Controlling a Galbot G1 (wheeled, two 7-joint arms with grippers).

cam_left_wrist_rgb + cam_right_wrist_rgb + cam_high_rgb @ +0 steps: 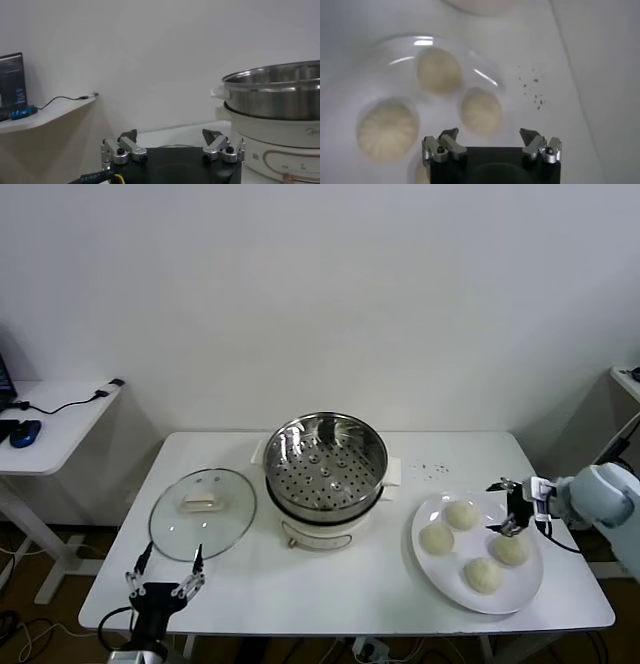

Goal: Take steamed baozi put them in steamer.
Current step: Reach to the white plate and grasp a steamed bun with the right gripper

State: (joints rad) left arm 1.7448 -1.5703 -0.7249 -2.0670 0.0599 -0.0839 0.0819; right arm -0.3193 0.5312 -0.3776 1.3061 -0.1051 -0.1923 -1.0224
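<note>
While all four steamed baozi [462, 514] lie on the white plate [433, 560], the right gripper [510, 506] hovers above them, jaws open for a first pick. Lid [202, 513] off, the empty steamer [325, 467] waits mid-table; the left gripper [163, 577], open, idles near the table's front edge.

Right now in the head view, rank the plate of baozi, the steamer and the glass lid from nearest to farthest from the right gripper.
1. The plate with four baozi: directly under the open right gripper, on the table's right side.
2. The steamer: at the table's middle.
3. The glass lid: on the left, near the left gripper.
</note>
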